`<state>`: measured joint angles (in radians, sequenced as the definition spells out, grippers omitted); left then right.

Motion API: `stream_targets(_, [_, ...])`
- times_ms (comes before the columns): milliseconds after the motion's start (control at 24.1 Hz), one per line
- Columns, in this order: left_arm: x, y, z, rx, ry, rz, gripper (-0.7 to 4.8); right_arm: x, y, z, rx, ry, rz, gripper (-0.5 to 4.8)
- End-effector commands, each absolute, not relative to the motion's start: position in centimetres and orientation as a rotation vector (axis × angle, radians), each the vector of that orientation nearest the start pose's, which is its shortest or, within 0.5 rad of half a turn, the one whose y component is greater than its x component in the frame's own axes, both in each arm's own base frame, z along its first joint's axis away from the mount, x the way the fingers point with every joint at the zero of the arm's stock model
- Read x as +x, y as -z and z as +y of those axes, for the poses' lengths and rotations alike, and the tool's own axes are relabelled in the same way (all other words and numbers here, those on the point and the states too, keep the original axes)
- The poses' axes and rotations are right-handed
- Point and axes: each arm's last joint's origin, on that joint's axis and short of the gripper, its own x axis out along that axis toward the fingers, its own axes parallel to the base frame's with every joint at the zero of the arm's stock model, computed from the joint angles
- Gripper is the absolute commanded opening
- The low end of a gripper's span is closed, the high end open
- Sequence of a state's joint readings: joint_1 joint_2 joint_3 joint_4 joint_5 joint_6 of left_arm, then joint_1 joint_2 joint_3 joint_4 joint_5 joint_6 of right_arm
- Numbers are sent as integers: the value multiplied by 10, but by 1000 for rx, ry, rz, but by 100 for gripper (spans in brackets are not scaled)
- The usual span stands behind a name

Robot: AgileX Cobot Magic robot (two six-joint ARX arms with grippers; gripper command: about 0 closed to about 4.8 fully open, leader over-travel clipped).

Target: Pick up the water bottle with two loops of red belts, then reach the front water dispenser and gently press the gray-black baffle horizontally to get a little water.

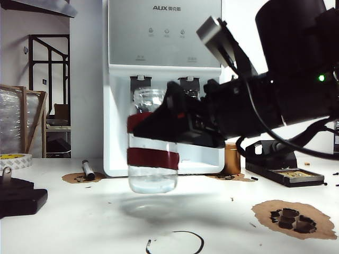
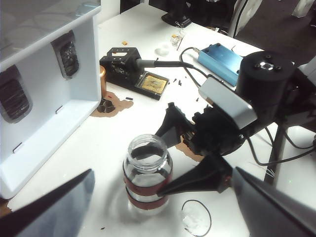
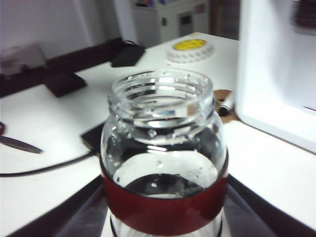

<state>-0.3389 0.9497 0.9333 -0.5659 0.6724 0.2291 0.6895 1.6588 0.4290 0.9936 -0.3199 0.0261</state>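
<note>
**Trainee:** Bottle position first: where was it at that point?

**Instructor:** The water bottle hung clear of the white table, its shadow beneath it, in front of the water dispenser and about level with the recessed bay. The right gripper came in from the right and had its two black fingers closed on the glass, one on each side, around the upper red band. The mouth was open and upright, with a thin pool of what looked like water at the bottom.

**Trainee:** And the left one?

**Instructor:** The left gripper held nothing. Its jaws stood wide apart, hovering on the near-left side, looking down on the bottle.

**Trainee:** How should the step have been handled?

**Instructor:** By my reading, the lowering back onto the table was under way. The dark baffles sat at the far side of the bay, two of them, but the arm needed to keep the jar level and lower it gently onto the table. A tilt would have spilled; a hard set-down could have slipped the glass between the fingers.

**Trainee:** Hazards nearby?

**Instructor:** The soldering station lay at far right, well apart.
</note>
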Motion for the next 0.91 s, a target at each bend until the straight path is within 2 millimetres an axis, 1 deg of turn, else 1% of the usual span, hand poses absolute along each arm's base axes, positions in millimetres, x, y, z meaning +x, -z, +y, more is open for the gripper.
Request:
stream_targets(42, [171,-327,-80,112,1049,463,479,205,-123,185,-60,-974,269,121])
stream_targets(125, [171,-327,-80,113,1049,459,479,205,-116,187,-73,-951,282,121])
stream_targets(249, [171,-327,-80,113,1048,460,479,202,-101,195,-66,-917,253,120])
stream_targets(374, [171,-327,-80,113,1047,460,479,199,-94,199,-46,-912,258,121])
stream_targets(623, [172,-327,-80,114,1047,459,479,197,-89,198,-40,-895,281,121])
stream_targets(748, [172,-327,-80,114,1047,458,479,195,-88,197,-27,-924,293,121])
stream_targets(914, [172,-327,-80,114,1047,460,479,195,-88,197,10,-917,314,139])
